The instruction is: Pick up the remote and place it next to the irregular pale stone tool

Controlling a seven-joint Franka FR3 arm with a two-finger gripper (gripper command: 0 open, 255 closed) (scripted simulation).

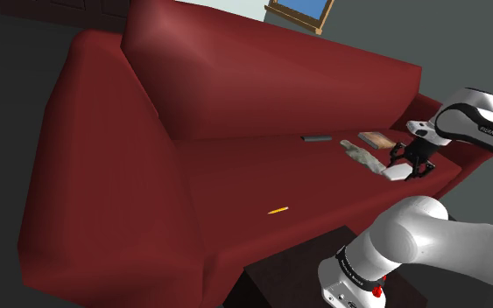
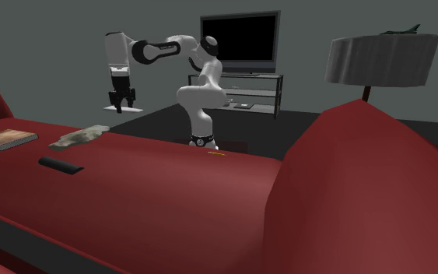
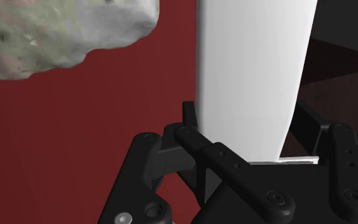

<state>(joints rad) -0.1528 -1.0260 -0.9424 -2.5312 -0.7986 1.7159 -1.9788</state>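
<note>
My black gripper point(image 1: 411, 164) is shut on a flat white slab, the remote point(image 1: 397, 173), over the right front part of the red sofa seat point(image 1: 262, 179). The pale, irregular stone tool point(image 1: 362, 156) lies on the seat just to the left of the gripper in the shoulder view. In the wrist view the white remote point(image 3: 254, 70) runs up between my fingers point(image 3: 193, 127), and the mottled stone tool point(image 3: 56, 32) lies beside it, a little apart. In the second exterior view the gripper point(image 2: 121, 102) holds the remote point(image 2: 129, 110) above and behind the stone tool point(image 2: 79, 136). Whether the remote touches the seat I cannot tell.
A dark slim bar point(image 1: 316, 138) lies on the seat near the backrest. A book point(image 1: 377, 138) rests behind the stone tool. A yellow pencil point(image 1: 277, 211) lies near the seat's front edge. Behind the arm stands a TV point(image 2: 239, 39), and beyond the sofa's armrest a lamp point(image 2: 379, 61).
</note>
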